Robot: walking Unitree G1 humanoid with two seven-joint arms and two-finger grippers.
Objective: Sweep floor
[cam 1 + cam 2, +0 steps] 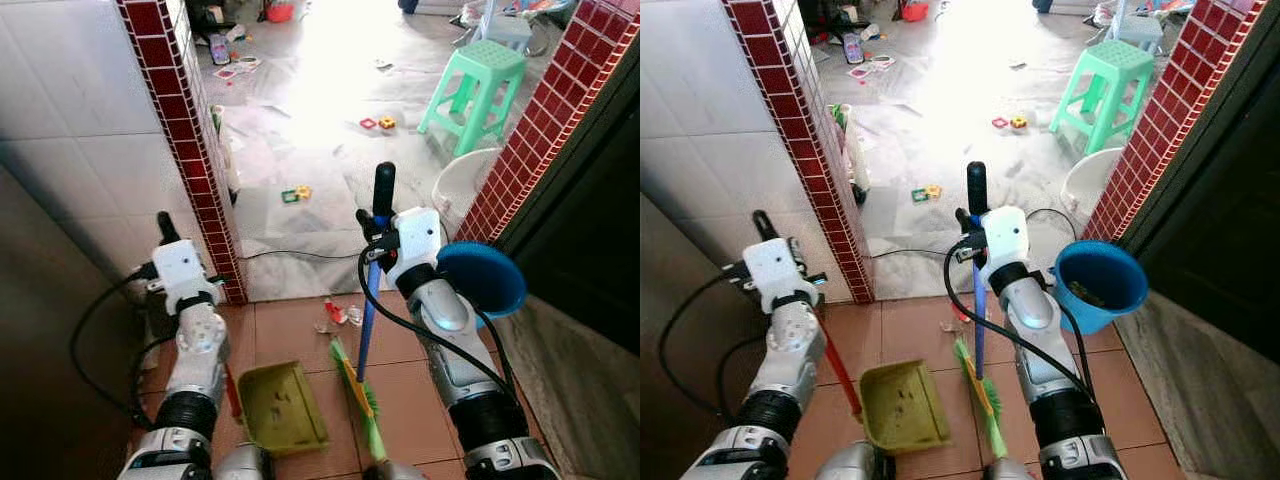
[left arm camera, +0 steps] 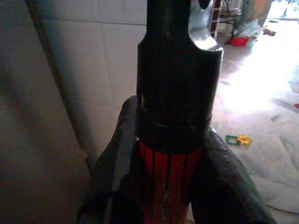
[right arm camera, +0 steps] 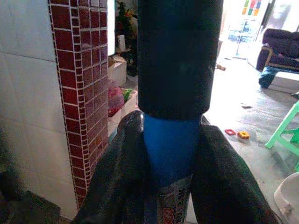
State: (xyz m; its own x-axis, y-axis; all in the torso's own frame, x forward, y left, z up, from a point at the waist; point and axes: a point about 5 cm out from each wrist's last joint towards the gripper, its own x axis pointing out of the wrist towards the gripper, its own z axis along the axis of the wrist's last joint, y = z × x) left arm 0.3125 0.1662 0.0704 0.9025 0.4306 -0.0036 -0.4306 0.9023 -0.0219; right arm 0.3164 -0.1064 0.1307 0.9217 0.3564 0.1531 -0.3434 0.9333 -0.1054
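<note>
The right gripper [image 3: 170, 186] clamps the blue broom handle [image 1: 368, 320]; its label [image 3: 170, 212] print is unreadable. The left gripper [image 2: 168, 186] clamps the red handle [image 1: 838, 375] of the green dustpan [image 1: 280, 405], which rests on the tile beside the broom bristles [image 1: 362, 400].

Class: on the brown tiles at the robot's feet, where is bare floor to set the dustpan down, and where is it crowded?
Bare: tiles left of the dustpan, toward the brick pillar. Crowded: broom head beside the dustpan, litter by the threshold, blue bucket on the right.
</note>
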